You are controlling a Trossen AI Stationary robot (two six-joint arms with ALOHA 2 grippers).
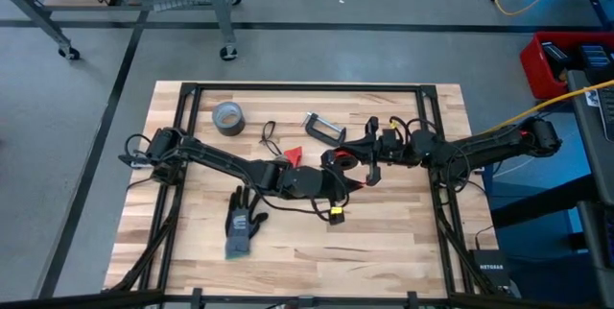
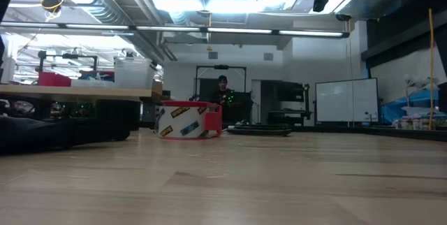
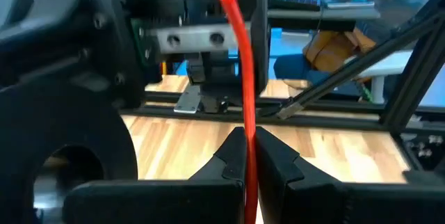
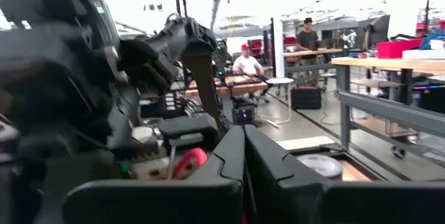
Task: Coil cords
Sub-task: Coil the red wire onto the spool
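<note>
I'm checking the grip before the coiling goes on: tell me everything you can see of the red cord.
The thin red cord, smooth and plastic-looking, is pinched between the shut fingers of the left gripper. In the left wrist view it stands straight up from them, slightly bowed, to a round cut-looking tip just before the other arm's dark body. From above, only bits of red show by the meeting grippers at mid-table.

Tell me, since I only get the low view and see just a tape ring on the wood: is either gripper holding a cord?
Observer: Yes. The left gripper is shut on the red cord, which stands up out of its grip.
Operator: And the right one?
Observer: The right gripper is shut too, close to the left one over the middle of the table; whether it holds anything I cannot tell.
Operator: Where is the black cord?
Observer: The black cord lies looped, untouched, between the grey tape roll and the metal clamp.
</note>
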